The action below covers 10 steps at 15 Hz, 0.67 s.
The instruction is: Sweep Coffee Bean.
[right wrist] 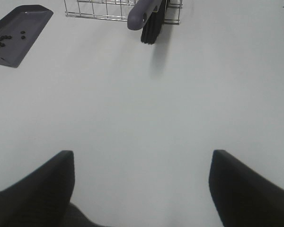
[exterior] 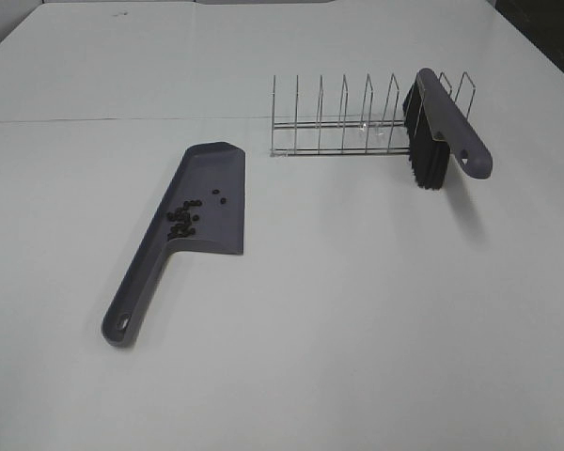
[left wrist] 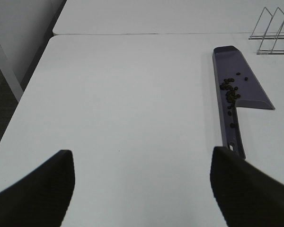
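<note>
Your coffee beans point(exterior: 181, 218) sit in the dustpan point(exterior: 207, 193), brush point(exterior: 437, 122) at its three o'clock; no writing shows; both claws, left claw point(left wrist: 141, 189) and right claw point(right wrist: 141, 189), gape empty.

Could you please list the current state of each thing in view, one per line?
Coffee beans: lying in the dustpan, near the handle end.
Dustpan: flat on the table, not held.
Brush: propped in the wire rack, bristles down, handle jutting out.
Wire rack: upright on the table.
Left end effector: open, holding nothing.
Right end effector: open, holding nothing.
</note>
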Each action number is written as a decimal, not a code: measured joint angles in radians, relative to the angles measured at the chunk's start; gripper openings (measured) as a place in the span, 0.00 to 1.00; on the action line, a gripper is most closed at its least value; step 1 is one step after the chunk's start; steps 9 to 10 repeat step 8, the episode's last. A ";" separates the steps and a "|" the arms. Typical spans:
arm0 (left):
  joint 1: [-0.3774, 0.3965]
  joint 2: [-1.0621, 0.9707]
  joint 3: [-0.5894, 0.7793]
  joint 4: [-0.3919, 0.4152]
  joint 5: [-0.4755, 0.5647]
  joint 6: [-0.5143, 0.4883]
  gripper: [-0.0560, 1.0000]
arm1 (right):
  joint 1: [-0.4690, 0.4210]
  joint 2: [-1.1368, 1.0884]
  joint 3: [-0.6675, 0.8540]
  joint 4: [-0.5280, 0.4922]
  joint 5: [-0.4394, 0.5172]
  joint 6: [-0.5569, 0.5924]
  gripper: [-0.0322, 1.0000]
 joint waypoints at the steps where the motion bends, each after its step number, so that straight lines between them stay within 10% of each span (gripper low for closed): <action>1: 0.000 0.000 0.000 0.000 0.000 0.000 0.72 | 0.000 0.000 0.000 0.000 0.000 0.000 0.66; 10: 0.000 0.000 0.000 0.000 0.000 0.000 0.72 | 0.000 0.000 0.000 0.000 0.000 0.000 0.66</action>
